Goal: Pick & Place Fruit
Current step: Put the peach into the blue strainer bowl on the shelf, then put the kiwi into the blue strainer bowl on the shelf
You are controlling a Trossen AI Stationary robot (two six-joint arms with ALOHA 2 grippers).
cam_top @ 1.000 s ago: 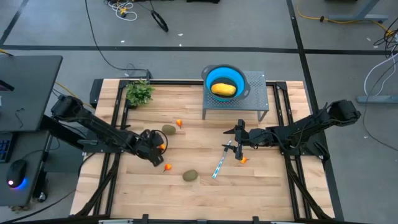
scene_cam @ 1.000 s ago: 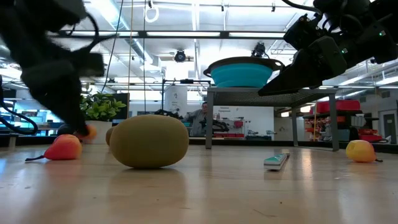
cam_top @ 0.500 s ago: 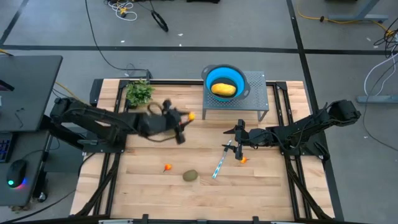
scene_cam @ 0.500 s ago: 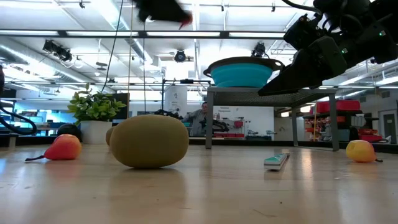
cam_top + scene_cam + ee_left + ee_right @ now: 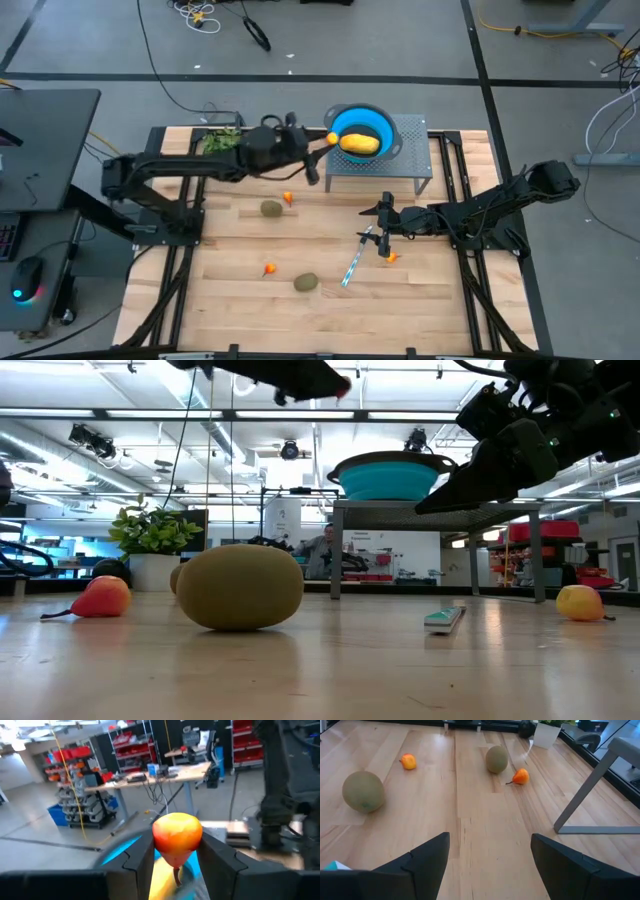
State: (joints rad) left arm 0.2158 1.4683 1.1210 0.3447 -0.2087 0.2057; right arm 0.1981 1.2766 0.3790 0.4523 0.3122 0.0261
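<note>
**Inspector:** Jaws first. On the left gripper (image 5: pixel 175 857) they are part closed, clamped on a small orange-yellow fruit (image 5: pixel 176 836), its stem hanging down between the fingers (image 5: pixel 141 861). The right gripper (image 5: pixel 487 855) stands wide apart with nothing between its fingers.

**Clerk:** Where are they?

**Inspector:** From above, the left gripper (image 5: pixel 318 155) is raised at the far side of the table (image 5: pixel 240 250), just left of the blue bowl (image 5: pixel 372 123), the held fruit (image 5: pixel 333 139) at the bowl's left rim. The right gripper (image 5: pixel 384 219) hangs low, right of centre.

**Clerk:** And the bowl?

**Inspector:** On a grey metal stand (image 5: pixel 412 162) at the far edge, with the yellow-orange oblong (image 5: pixel 359 143) inside. The low view shows only the bowl's outside (image 5: pixel 388 477); its contents are hidden there.

**Clerk:** Loose fruit?

**Inspector:** From above: one kiwi-like oval (image 5: pixel 271 208) left of centre with an orange bit (image 5: pixel 288 198) beside it; a second oval (image 5: pixel 306 283) at the near side, another orange bit (image 5: pixel 269 269) to its left; one orange piece (image 5: pixel 391 256) just near of the right gripper. The right wrist view confirms two ovals (image 5: pixel 363 791) and two orange bits (image 5: pixel 408 761) lying apart on the boards.

**Clerk:** Other items?

**Inspector:** A slim silver-blue utensil (image 5: pixel 354 263) lies near the right gripper. A green potted plant (image 5: pixel 216 143) stands at the far left corner.
</note>
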